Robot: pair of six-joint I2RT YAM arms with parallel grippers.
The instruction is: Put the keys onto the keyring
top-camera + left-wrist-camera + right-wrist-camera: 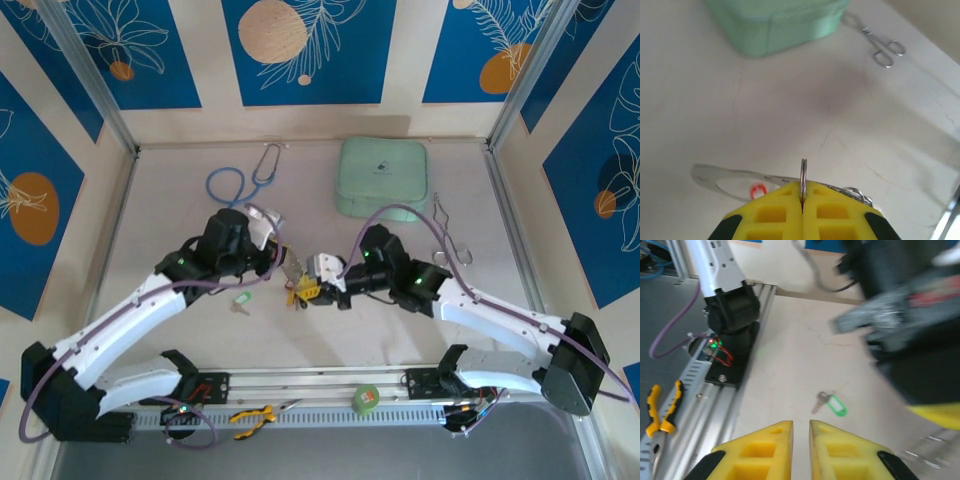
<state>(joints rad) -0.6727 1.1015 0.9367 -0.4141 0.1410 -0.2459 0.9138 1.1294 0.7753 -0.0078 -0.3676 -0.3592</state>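
Pale, hairline-cracked worktop point(390, 335) ringed by blue leaf-patterned walls point(330, 60). The left fingers point(798, 196) are clamped on the keyring point(803, 172), held edge-on; the right fingers point(816, 434) stand slightly parted, empty. A green-tagged key point(832, 405) lies nearby.

The top external camera hangs high behind the arm bases and looks down over the whole pale table point(330, 340). The left wrist camera sits low and close, facing 1 o'clock toward the mint-green zipped case point(775, 25). The right wrist camera faces 8 o'clock, close above the small green-tagged key point(832, 405). The overhead view shares both things.
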